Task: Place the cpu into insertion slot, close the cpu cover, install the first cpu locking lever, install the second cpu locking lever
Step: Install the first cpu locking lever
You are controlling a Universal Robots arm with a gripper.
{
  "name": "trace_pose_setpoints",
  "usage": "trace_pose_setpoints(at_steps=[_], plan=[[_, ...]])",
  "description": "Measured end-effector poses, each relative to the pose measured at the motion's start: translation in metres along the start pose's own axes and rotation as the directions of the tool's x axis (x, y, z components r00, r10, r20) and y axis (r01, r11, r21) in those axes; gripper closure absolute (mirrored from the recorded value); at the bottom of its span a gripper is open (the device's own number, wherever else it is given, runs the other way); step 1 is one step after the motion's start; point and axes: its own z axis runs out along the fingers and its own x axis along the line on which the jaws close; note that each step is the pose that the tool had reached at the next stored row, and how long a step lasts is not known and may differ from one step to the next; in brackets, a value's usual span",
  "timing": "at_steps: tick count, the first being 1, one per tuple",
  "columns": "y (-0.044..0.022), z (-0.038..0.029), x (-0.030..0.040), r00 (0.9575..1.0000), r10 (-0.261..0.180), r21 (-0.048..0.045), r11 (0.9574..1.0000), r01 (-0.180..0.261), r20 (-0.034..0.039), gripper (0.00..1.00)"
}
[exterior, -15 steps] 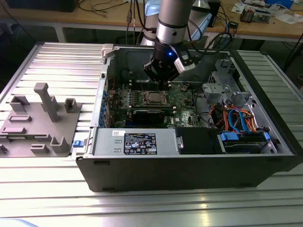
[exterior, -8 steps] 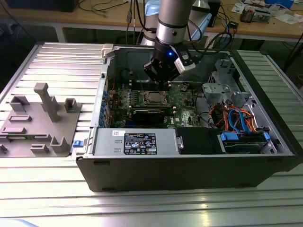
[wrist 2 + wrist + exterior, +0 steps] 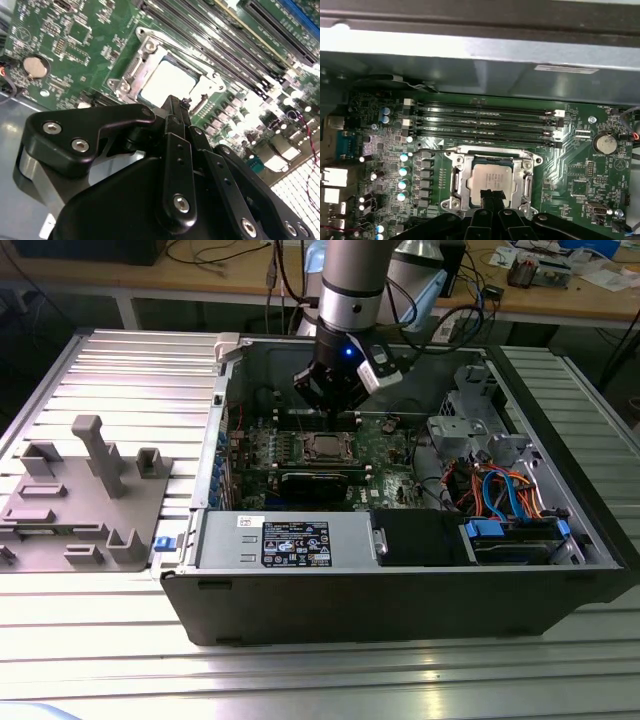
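1. Holds the tool [image 3: 328, 416] low inside the open computer case [image 3: 400, 590], right above the green circuit board [image 3: 570, 165].
2. Shows its black fingers [image 3: 175, 140] clenched tight against each other, with nothing visible between them.
3. Puts the fingertips at the edge of the cpu [image 3: 491, 179] in both wrist views; cannot tell whether touching or just clear.
4. Finds the cpu seated flat in the insertion slot [image 3: 490, 159], silvery top facing up.
5. Has the cpu cover [image 3: 461, 177] lying flat over the slot, its frame around the cpu and the chip's top showing through the window.
6. Sets the long memory slots [image 3: 485, 122] just beside the cover, and a round coin battery [image 3: 605, 144] farther along the board.
7. Rests the case on a ribbed metal worktop [image 3: 120, 370], with a grey plastic fixture [image 3: 80, 490] at the exterior view's left, right beside the case.
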Motion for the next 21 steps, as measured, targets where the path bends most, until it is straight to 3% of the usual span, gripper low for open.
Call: trace_pose_setpoints(at_steps=[21], plan=[[0.0096,-0.0041,0.0513,0.9995,0.0,0.0023,1.0,0.0,0.03,0.89]])
